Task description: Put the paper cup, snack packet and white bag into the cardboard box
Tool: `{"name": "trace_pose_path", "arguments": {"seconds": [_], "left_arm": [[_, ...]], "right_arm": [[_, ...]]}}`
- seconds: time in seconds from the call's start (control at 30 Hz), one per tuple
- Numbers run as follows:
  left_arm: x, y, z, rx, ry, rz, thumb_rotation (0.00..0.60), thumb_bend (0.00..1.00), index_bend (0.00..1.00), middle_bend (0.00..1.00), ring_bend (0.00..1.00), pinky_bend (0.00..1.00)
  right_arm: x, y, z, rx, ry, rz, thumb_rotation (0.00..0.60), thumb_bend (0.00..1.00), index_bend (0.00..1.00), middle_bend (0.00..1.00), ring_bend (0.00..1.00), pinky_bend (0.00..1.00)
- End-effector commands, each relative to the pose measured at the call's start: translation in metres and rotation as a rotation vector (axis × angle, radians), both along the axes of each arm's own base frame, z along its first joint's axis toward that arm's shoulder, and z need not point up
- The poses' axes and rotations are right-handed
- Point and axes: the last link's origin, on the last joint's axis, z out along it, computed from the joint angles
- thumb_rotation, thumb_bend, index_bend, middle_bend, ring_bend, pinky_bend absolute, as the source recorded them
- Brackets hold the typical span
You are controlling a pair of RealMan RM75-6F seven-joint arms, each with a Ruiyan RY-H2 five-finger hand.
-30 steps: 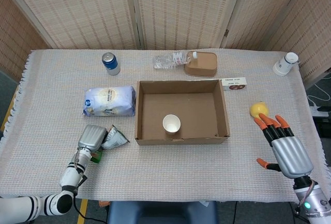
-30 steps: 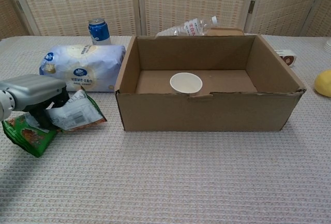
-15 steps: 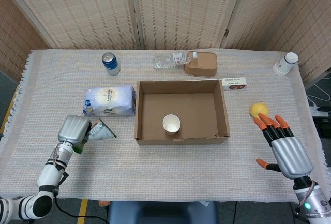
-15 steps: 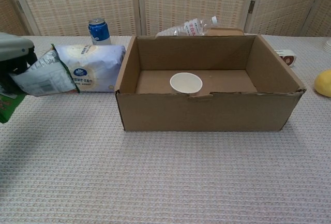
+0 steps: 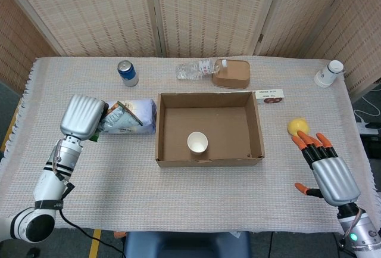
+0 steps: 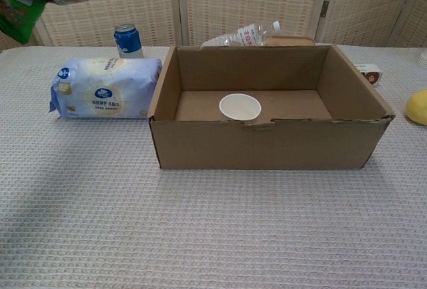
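Crumpled silver-and-green foil snack packet (image 5: 118,117), gripped in grey left hand (image 5: 82,117), raised above white plastic bag with blue print (image 6: 100,89). Open brown cardboard box (image 5: 256,128) just right of bag, white paper cup (image 5: 197,142) upright inside near front wall. Orange-tipped right hand (image 5: 326,170) spread, holding nothing, near table's right edge.

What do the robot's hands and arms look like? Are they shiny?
Yes, quite shiny. The left hand has a smooth, rounded silver back, and its arm is white and grey with thin cables along the wrist and a black joint ring. The right hand also has a silver back, with black fingers tipped in bright orange. A small green light glows on its wrist.
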Motion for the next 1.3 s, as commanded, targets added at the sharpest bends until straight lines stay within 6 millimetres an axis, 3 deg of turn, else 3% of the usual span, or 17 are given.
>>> {"name": "trace_pose_path", "arguments": {"seconds": [0.03,0.27,0.37,0.57,0.8,0.83,0.97,1.03,1.1,1.3], "left_arm": [[0.048,0.009,-0.02,0.018,-0.185,-0.12,0.6,0.44,0.81,0.9,0.8,0.89],[0.106,0.024,-0.067,0.029,-0.344,-0.184,0.6,0.44,0.81,0.9,0.8,0.89],[0.122,0.027,-0.09,0.008,-0.362,-0.185,0.6,0.44,0.81,0.9,0.8,0.89],[0.143,0.03,-0.143,-0.057,-0.385,-0.161,0.6,0.44,0.81,0.9,0.8,0.89],[0.151,0.035,-0.179,-0.082,-0.433,-0.136,0.6,0.43,0.78,0.87,0.77,0.87],[0.152,0.035,-0.183,-0.114,-0.441,-0.134,0.6,0.4,0.69,0.78,0.69,0.79],[0.145,0.04,-0.187,-0.222,-0.396,-0.128,0.6,0.23,0.09,0.26,0.18,0.31],[0.143,0.042,-0.184,-0.217,-0.403,-0.126,0.6,0.22,0.0,0.13,0.08,0.19],[0.139,0.043,-0.181,-0.209,-0.411,-0.118,0.6,0.21,0.0,0.08,0.03,0.17],[0.125,0.047,-0.165,-0.175,-0.406,-0.088,0.6,0.21,0.0,0.06,0.02,0.16]], "right_arm": [[0.0,0.0,0.001,-0.002,-0.002,0.002,0.6,0.0,0.0,0.0,0.0,0.0],[-0.002,-0.001,0.003,-0.007,-0.008,-0.006,0.6,0.0,0.0,0.0,0.0,0.0],[-0.002,-0.002,0.004,-0.009,-0.01,-0.007,0.6,0.0,0.0,0.0,0.0,0.0],[-0.005,-0.004,0.006,-0.014,-0.014,-0.022,0.6,0.0,0.0,0.0,0.0,0.0],[-0.007,-0.006,0.011,-0.029,-0.022,-0.032,0.6,0.0,0.0,0.0,0.0,0.0],[-0.008,-0.006,0.012,-0.031,-0.023,-0.032,0.6,0.0,0.0,0.0,0.0,0.0],[-0.009,-0.006,0.013,-0.033,-0.025,-0.038,0.6,0.0,0.0,0.0,0.0,0.0],[-0.01,-0.006,0.013,-0.034,-0.025,-0.038,0.6,0.0,0.0,0.0,0.0,0.0],[-0.009,-0.006,0.012,-0.031,-0.023,-0.037,0.6,0.0,0.0,0.0,0.0,0.0],[-0.009,-0.005,0.01,-0.023,-0.019,-0.035,0.6,0.0,0.0,0.0,0.0,0.0]]}}
